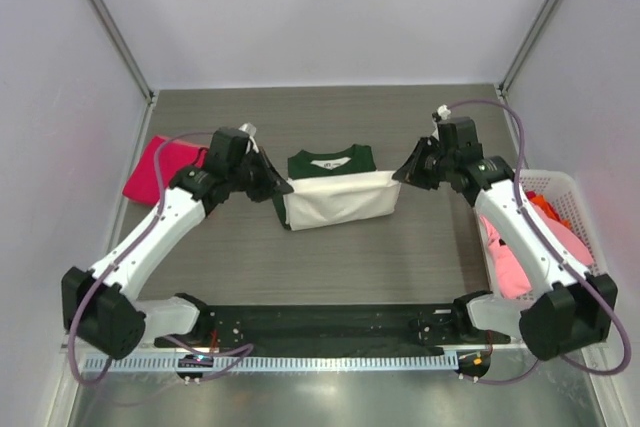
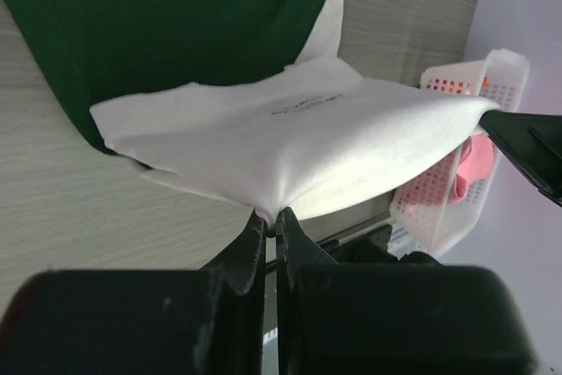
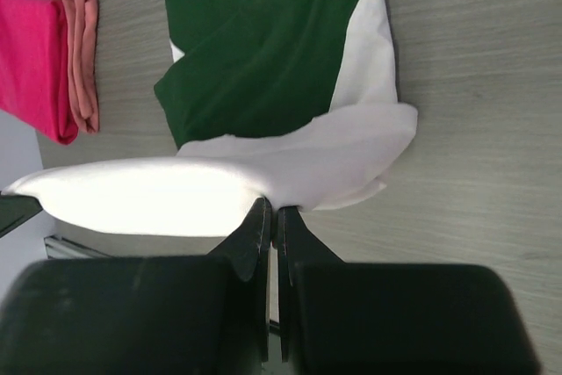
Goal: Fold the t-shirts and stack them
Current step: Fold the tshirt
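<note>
Top external view: left tool [image 1: 285, 187] and right tool [image 1: 398, 177] each clenched on one end of the shirt [image 1: 335, 202], its raised hem [image 1: 340, 183] stretched left-right mid-worktop [image 1: 400, 267], collar [image 1: 330, 159] beyond, toward the far edge.

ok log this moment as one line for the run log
left gripper: shut on corner of cream-white cloth t-shirt with dark green sleeves | right gripper: shut on opposite corner, edge lifted | folded magenta-red cloth t-shirt: far left
</note>
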Tool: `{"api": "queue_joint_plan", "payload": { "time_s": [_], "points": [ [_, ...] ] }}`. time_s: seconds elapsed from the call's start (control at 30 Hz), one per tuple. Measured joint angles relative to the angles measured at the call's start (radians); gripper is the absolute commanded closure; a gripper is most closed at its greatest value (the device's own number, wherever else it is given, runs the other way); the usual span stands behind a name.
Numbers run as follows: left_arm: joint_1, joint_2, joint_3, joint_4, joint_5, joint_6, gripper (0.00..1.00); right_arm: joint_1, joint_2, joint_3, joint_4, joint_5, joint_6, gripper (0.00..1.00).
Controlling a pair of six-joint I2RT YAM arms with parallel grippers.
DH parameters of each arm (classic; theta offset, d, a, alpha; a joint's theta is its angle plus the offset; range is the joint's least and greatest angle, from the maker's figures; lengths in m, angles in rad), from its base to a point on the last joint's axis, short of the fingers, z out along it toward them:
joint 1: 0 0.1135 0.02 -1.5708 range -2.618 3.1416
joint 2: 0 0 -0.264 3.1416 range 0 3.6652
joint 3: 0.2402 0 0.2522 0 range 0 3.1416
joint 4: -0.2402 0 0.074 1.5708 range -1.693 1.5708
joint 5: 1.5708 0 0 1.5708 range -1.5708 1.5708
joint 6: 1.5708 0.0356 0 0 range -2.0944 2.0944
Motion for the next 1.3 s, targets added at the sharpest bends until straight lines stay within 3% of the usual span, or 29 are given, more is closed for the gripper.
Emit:
{"api": "queue_joint_plan", "payload": {
  "time_s": [0.27,0.5,0.53,0.57,0.6,0.67,0.7,0.8,1.0,1.3],
  "points": [
    [0.13,0.279,0.158,0.028,0.011,0.044,1.0,-0.017,0.326,0.198,0.09,0.02,-0.011,0.99],
    [0.207,0.676,0.449,0.06,0.051,0.054,0.99,-0.045,0.691,0.483,0.152,0.016,-0.016,0.95],
    [0.211,0.729,0.498,0.057,0.056,0.055,0.92,-0.049,0.736,0.518,0.164,0.015,-0.016,0.82],
    [0.214,0.78,0.547,0.062,0.059,0.058,0.78,-0.054,0.777,0.549,0.172,0.015,-0.015,0.36],
    [0.216,0.828,0.591,0.061,0.062,0.067,0.46,-0.059,0.821,0.58,0.177,0.016,-0.012,0.22],
    [0.217,0.9,0.654,0.064,0.07,0.071,0.3,-0.063,0.884,0.619,0.194,0.021,-0.013,0.13],
    [0.217,0.918,0.665,0.066,0.072,0.074,0.18,-0.066,0.904,0.623,0.206,0.027,-0.014,0.12],
    [0.217,0.924,0.645,0.067,0.07,0.079,0.07,-0.072,0.912,0.585,0.238,0.031,-0.018,0.12],
    [0.217,0.845,0.481,0.112,0.055,0.102,0.14,-0.072,0.854,0.42,0.32,0.016,-0.046,0.25],
    [0.211,0.843,0.407,0.149,0.047,0.105,0.16,-0.072,0.861,0.365,0.367,-0.034,-0.056,0.26]
  ]
}}
